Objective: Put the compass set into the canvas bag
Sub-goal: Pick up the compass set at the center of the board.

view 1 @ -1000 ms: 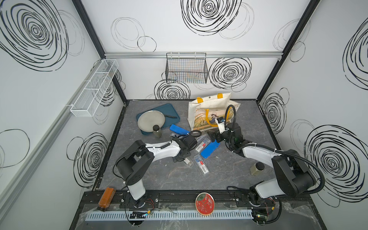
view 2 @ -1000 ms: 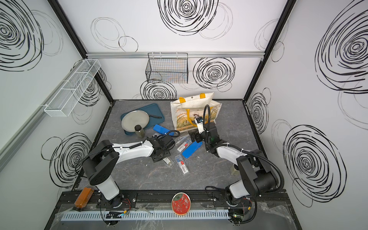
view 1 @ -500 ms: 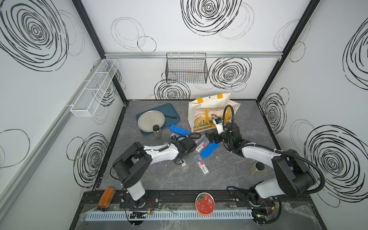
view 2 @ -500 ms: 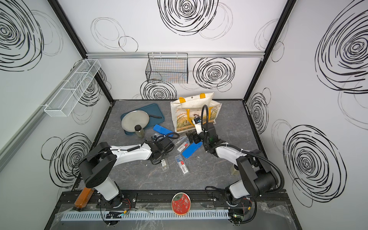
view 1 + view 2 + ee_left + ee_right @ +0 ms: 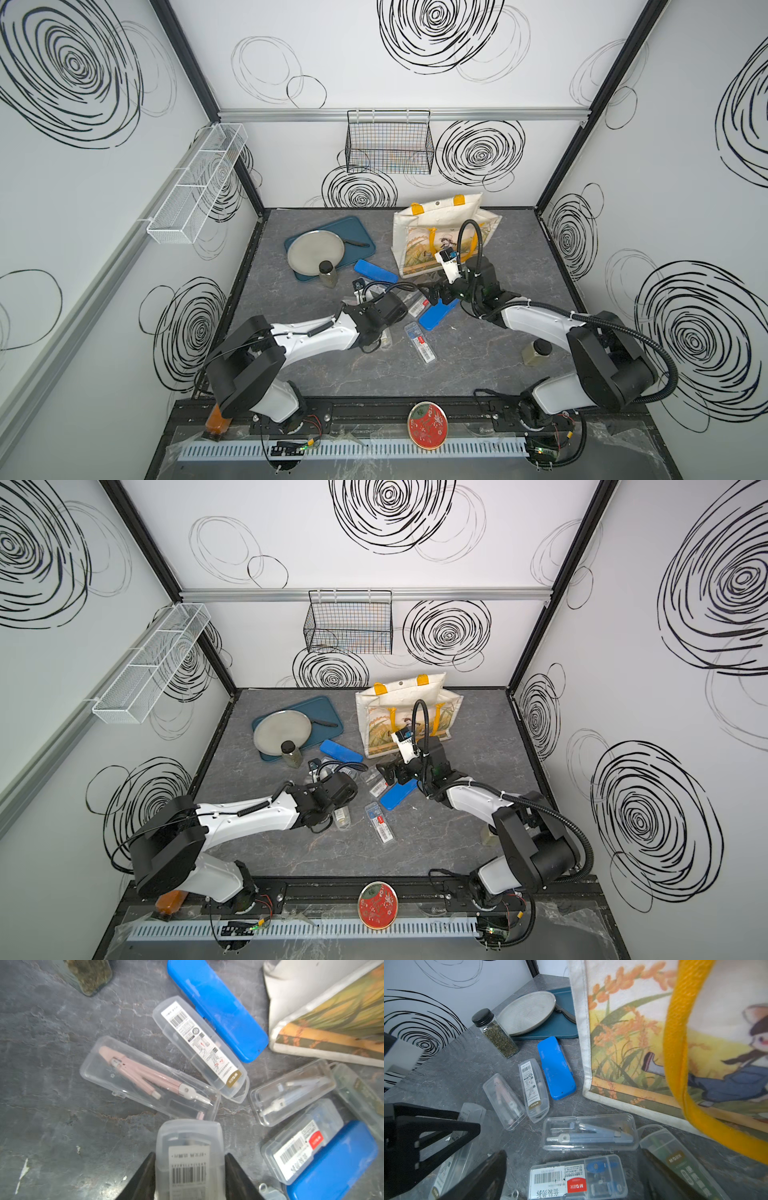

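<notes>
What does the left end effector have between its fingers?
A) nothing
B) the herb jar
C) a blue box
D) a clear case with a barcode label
D: the left wrist view shows the left end effector with a finger against each side of the clear case with the barcode.

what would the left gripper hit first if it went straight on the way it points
Probably the clear plastic case holding a pink compass, lying just beyond the clear barcode-labelled case clamped in the left gripper; height gap unclear.
</notes>
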`<state>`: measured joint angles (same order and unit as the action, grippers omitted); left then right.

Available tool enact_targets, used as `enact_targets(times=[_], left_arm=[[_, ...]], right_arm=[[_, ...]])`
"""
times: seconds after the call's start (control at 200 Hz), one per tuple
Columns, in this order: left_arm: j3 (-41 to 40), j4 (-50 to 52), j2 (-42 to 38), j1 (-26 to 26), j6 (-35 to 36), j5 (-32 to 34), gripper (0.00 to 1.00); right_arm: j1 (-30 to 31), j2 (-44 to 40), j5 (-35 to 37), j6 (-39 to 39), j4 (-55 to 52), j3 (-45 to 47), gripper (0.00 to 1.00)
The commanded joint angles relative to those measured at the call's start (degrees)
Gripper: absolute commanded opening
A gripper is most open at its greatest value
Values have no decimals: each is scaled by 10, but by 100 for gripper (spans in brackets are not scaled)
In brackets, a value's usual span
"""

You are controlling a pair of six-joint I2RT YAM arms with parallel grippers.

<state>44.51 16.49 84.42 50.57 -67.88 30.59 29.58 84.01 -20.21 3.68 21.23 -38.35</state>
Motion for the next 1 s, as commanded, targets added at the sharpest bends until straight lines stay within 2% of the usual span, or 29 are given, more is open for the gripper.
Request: enact_targets(times=[0.0,0.19,0.32,0.465,0.68,0.781,0.996], left_arm=[[-19,-52,-37,10,6,76,50],[-58,-140,-82,32,4,134,50],[-61,-187,-86,38,23,145,50],[-24,-177,-76,46,64,152,50],[-5,-191,-88,63,121,184,50],[-28,-250,-95,63,153,185,50],[-70,-361,-94,32,198,124,50]], right_arm=[[4,3,-14,29,10,1,100],[12,28,-67,60,32,-11,97],[42,44,-67,55,11,-42,96],[70,53,-64,57,15,-62,96],[93,74,-125,37,40,-96,95],[102,86,-137,7,20,-122,91],[102,78,-123,17,1,-143,91]])
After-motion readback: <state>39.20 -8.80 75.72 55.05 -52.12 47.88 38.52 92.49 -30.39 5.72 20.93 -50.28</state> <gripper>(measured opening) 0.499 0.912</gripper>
